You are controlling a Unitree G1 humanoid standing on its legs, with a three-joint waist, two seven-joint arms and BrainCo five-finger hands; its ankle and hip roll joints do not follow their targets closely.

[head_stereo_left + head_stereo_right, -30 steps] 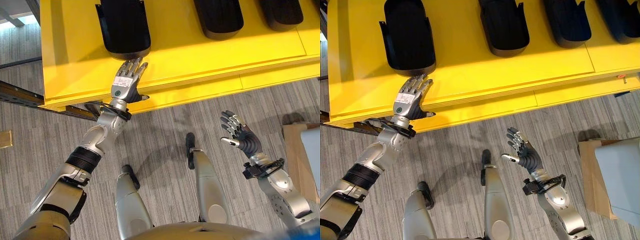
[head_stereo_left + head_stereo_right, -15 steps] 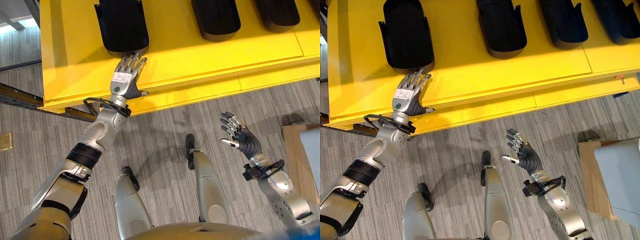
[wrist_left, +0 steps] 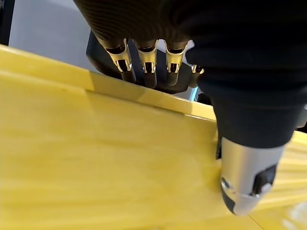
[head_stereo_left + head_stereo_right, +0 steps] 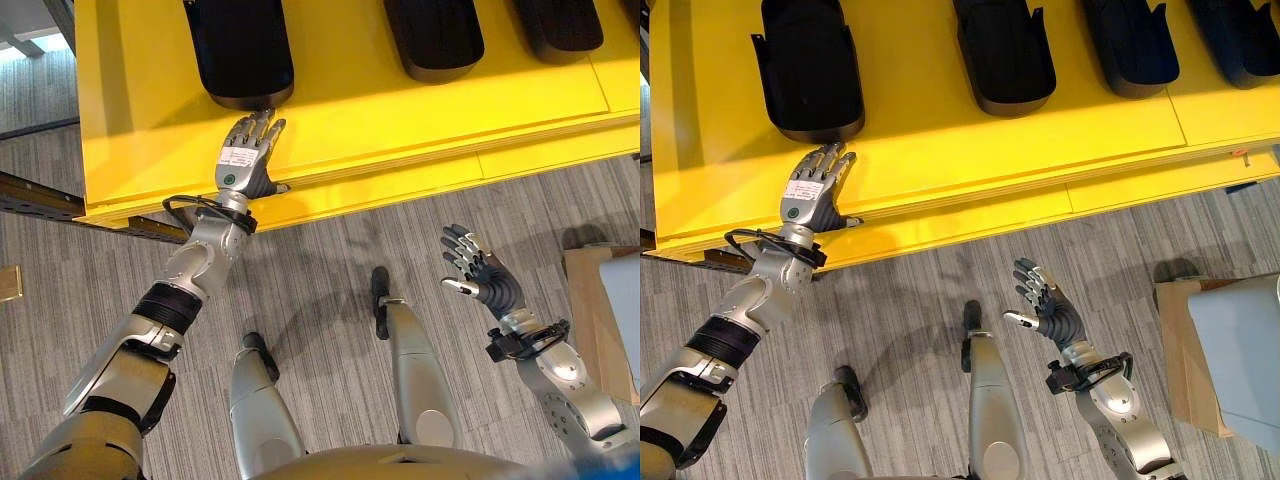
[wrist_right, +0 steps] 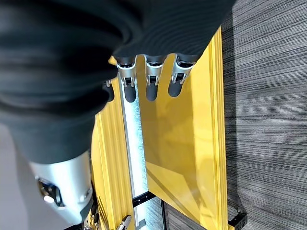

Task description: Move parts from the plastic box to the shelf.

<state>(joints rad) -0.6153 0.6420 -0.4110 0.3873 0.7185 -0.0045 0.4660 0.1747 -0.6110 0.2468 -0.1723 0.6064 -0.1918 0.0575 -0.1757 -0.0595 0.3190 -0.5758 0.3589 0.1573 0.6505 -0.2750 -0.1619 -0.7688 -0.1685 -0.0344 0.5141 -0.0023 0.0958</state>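
On the shelf (image 4: 400, 95), the lengthwise part (image 4: 240, 50) meets the left hand (image 4: 243, 160)'s straight, empty fingers (image 4: 262, 127).

1. You have one printed item: a small white label on the back of the left hand (image 4: 243, 160), upper left of the frame; its print is too small to read.
2. You get no legible text, numbers or signs on the yellow shelf (image 4: 940, 150).

black parts (image 4: 810, 70) on yellow shelf (image 4: 940, 150)
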